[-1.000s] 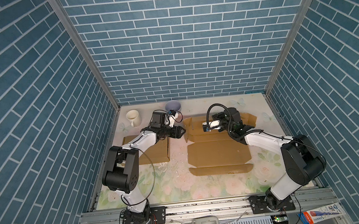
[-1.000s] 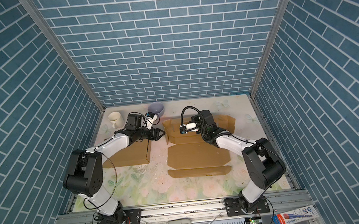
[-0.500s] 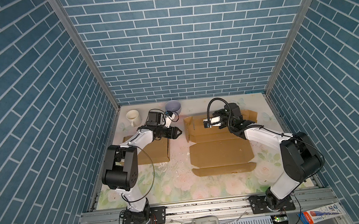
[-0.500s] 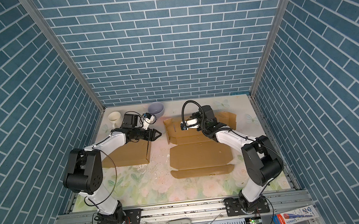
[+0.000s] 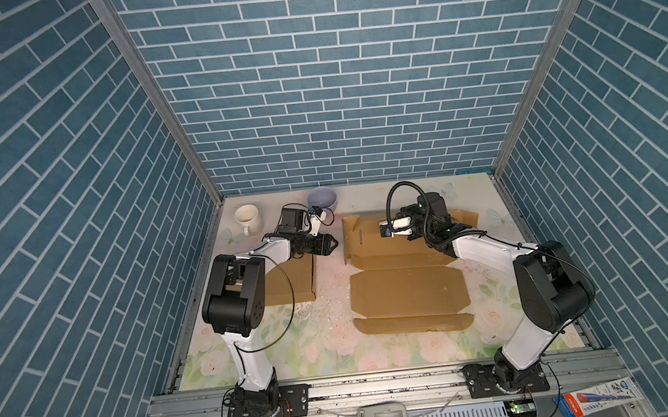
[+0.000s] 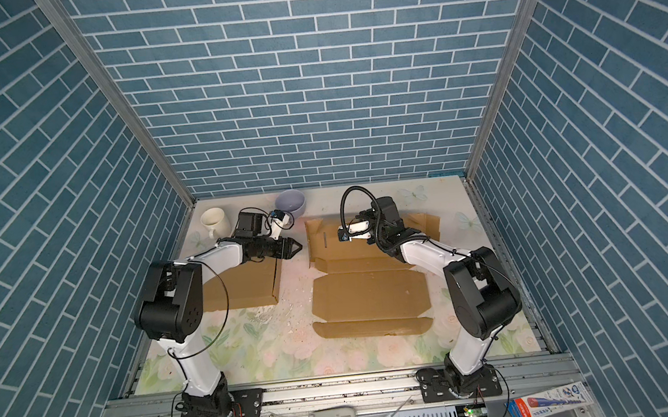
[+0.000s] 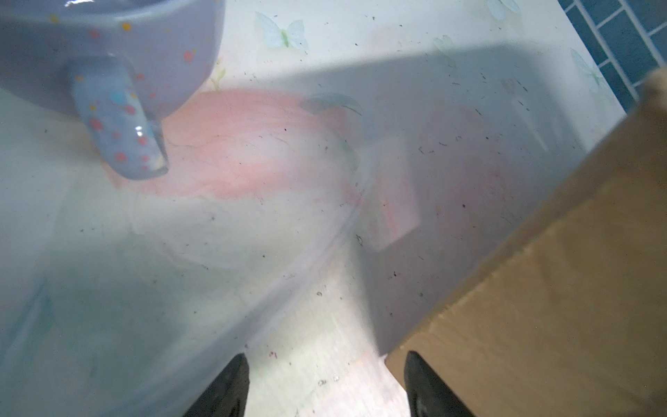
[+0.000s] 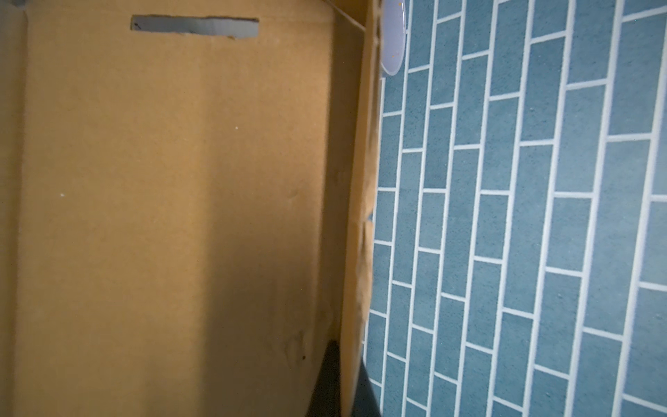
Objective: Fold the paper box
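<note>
The paper box (image 5: 407, 294) (image 6: 368, 298) is brown cardboard lying unfolded on the floral table, with its back panel tilted up. My right gripper (image 5: 406, 213) (image 8: 348, 355) is shut on the top edge of that back panel; the box (image 8: 162, 180) shows a slot at its far end. My left gripper (image 5: 333, 243) (image 6: 298, 246) (image 7: 325, 355) hovers just left of the box's raised left flap. It is open with only table between its fingers, one fingertip close to the box's corner (image 7: 559, 289).
A second flat piece of cardboard (image 5: 289, 280) lies under my left arm. A cream mug (image 5: 248, 220) and a purple mug (image 5: 321, 198) (image 7: 108, 54) stand at the back left. White crumbs dot the table between the two cardboard pieces.
My left gripper's jaws have narrowed a little while it stays beside the box's left flap. My right gripper has sunk slightly with the back panel.
</note>
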Tool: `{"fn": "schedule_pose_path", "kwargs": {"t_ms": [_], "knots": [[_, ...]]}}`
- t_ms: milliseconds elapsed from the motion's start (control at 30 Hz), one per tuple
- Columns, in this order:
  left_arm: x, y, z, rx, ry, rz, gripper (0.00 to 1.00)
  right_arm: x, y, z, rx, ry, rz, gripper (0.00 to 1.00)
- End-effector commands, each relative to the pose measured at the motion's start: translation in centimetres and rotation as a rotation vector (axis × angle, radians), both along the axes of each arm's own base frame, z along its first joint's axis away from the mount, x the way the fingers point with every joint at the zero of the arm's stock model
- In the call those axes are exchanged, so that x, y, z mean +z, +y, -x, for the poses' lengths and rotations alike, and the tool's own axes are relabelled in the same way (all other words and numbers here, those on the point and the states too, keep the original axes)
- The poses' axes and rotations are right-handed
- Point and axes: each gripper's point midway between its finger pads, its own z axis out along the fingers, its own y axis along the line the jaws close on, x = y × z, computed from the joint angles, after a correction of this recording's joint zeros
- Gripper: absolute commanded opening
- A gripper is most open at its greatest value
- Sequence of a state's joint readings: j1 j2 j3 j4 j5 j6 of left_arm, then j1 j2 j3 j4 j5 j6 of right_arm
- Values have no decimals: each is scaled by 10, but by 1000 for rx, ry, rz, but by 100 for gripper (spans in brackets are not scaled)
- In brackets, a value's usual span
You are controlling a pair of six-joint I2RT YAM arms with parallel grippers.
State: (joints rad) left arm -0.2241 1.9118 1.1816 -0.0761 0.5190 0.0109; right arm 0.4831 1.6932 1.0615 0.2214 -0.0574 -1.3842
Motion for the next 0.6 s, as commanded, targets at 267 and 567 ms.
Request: {"fn": "schedule_pose_path", "kwargs": {"t_ms": [267,567], "knots": [[-6,-32,3,-75,-36,-29,70,14,8,-8,18,-34,-23,0],[19,-60,35,-192,-26,73,68,31,5,-4,9,-80,-24,0]]}}
